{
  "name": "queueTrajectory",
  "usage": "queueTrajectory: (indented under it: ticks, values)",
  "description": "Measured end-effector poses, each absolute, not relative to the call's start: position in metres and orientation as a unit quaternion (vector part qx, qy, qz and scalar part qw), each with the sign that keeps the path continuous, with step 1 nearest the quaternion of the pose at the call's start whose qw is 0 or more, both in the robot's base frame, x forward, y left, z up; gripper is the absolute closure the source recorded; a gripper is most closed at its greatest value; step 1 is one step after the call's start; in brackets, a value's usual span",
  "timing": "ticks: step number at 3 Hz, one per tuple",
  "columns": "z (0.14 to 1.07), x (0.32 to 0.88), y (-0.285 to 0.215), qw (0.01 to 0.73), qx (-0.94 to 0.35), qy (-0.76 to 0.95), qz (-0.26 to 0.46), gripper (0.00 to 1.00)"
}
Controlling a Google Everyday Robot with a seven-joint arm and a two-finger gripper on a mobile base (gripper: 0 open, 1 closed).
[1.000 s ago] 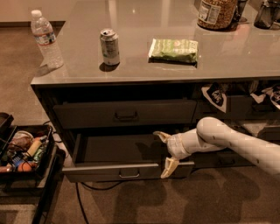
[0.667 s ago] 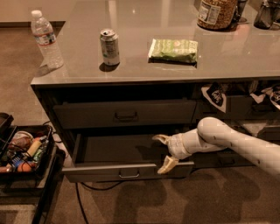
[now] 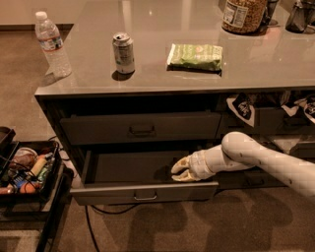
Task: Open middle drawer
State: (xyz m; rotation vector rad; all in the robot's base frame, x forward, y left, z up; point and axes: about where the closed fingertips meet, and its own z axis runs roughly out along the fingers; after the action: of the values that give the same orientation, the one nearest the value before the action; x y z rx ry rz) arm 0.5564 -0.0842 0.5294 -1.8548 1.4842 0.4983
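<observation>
The middle drawer [image 3: 142,192] is a wide dark grey drawer with a small bar pull [image 3: 146,197]. It stands pulled out from the cabinet, and its lighter grey inside [image 3: 128,167] shows nothing in it. My gripper [image 3: 175,173] is at the end of the white arm [image 3: 256,160] coming in from the right. It sits over the right part of the drawer's inside, just behind the front panel. Its fingers [image 3: 181,162] are a little apart and hold nothing.
A closed drawer [image 3: 141,129] sits above the open one. On the countertop [image 3: 147,74] stand a water bottle [image 3: 51,44], a soda can [image 3: 123,52], a green snack bag [image 3: 195,56] and a jar [image 3: 243,15]. A black cart with clutter [image 3: 27,172] stands on the floor at the left.
The gripper has hardly moved, and its fingers now stand closer together. The drawer stays pulled out.
</observation>
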Motion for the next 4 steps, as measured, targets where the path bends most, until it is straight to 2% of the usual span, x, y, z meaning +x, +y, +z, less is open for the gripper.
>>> queueTrajectory:
  ticks: [1, 2, 4]
  values:
    - [0.522, 0.562, -0.078, 0.345, -0.726, 0.566, 0.183, 0.88]
    - [0.498, 0.576, -0.063, 0.336, -0.743, 0.556, 0.161, 1.00]
    - [0.462, 0.603, -0.052, 0.349, -0.753, 0.550, 0.096, 1.00]
